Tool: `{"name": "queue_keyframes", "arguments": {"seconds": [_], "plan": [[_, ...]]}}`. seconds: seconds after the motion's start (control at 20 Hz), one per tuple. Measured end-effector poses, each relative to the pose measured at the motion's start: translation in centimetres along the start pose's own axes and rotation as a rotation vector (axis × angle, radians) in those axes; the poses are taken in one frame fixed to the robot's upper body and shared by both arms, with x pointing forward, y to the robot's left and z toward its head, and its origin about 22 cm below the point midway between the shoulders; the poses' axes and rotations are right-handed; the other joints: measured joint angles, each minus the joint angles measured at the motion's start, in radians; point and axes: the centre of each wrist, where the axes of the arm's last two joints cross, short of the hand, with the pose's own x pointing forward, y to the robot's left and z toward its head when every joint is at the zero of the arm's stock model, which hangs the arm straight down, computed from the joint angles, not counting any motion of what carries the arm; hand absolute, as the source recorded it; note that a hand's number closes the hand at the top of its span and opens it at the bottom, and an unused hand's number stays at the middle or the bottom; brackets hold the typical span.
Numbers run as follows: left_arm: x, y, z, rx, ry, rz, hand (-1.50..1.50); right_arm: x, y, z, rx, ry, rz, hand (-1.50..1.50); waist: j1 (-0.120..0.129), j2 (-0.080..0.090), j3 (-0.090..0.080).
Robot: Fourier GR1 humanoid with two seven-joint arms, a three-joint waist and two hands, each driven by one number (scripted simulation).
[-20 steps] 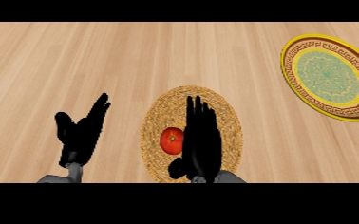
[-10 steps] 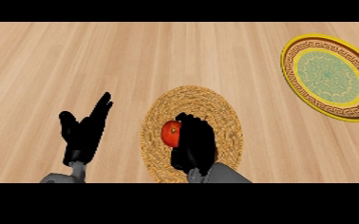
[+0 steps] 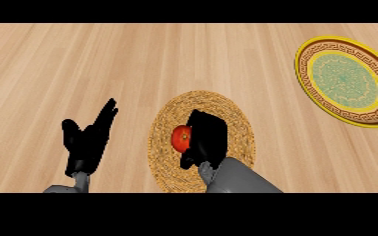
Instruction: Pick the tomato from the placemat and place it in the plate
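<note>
We are looking at the grasp step: the right hand (image 3: 205, 139) is curling round the tomato (image 3: 180, 138), which is sitting on the woven placemat (image 3: 235, 117) near its middle, red side showing at the hand's left. Next, in our judgement, we are needing a lift and a carry up and right to the plate (image 3: 311, 89), well apart at the counter's (image 3: 111, 60) far right. Forearm is coming in from the lower edge. The left hand (image 3: 87, 142) is resting open, fingers up, left of the mat.

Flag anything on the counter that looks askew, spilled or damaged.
Nothing stands out. The tomato sits intact on the woven placemat, with the right hand curled round it. The plate lies flat at the right edge, and the left hand rests open.
</note>
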Motion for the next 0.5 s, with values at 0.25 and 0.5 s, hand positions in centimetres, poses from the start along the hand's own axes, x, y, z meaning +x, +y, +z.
{"name": "queue_keyframes", "arguments": {"seconds": [0.25, 0.5], "plan": [[0.4, -0.2, 0.1, -0.004, -0.026, 0.000, 0.00, -1.7, -4.8, -7.6, -0.141, 0.232, -0.054, 1.50, 0.012, 0.019, -0.001], [0.9, -0.4, 0.0, -0.024, -0.039, -0.004, 0.00, -2.7, -11.1, -12.6, -0.402, 0.327, -0.053, 1.50, 0.041, 0.029, -0.002]]}}
